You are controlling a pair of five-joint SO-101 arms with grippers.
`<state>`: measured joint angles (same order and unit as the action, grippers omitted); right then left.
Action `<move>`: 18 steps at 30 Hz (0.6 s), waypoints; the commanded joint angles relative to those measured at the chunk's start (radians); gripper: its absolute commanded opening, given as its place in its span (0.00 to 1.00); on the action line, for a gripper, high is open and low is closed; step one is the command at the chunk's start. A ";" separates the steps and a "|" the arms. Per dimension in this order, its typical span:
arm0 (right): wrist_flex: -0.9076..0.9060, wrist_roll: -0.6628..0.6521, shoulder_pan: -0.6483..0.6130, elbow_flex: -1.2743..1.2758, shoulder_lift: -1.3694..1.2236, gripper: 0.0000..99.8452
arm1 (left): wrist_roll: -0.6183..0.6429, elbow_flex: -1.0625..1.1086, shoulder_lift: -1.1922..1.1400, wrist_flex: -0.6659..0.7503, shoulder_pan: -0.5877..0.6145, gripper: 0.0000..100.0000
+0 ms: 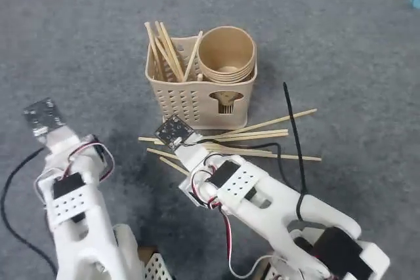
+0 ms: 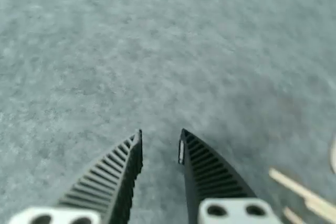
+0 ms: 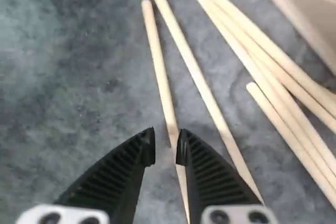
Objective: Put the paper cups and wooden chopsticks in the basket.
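Note:
The beige basket (image 1: 197,100) stands upright at mid table, holding stacked paper cups (image 1: 226,54) on one side and several wooden chopsticks (image 1: 167,50) on the other. More loose chopsticks (image 1: 252,137) lie fanned on the grey carpet in front of it. My right gripper (image 3: 165,142) hangs low over them, open by a narrow gap, its fingers straddling one chopstick (image 3: 160,77) that lies against one finger. My left gripper (image 2: 160,140) is slightly open over bare carpet to the left, with nothing between its fingers; a chopstick tip (image 2: 304,195) shows off to its side.
A black cable (image 1: 295,142) runs from the right arm (image 1: 262,195) across the loose chopsticks. The left arm (image 1: 69,201) stands at the front left. Grey carpet (image 1: 79,50) stretches around the basket on both sides and behind it.

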<state>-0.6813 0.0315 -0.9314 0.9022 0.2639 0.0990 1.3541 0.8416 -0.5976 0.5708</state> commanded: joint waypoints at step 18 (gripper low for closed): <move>0.018 0.005 -0.042 -0.187 -0.007 0.14 | 0.008 0.001 0.058 -0.043 -0.051 0.12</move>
<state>-0.6813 0.0315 -0.9498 0.7856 0.2608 0.0959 1.3648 0.8738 -0.6590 0.5217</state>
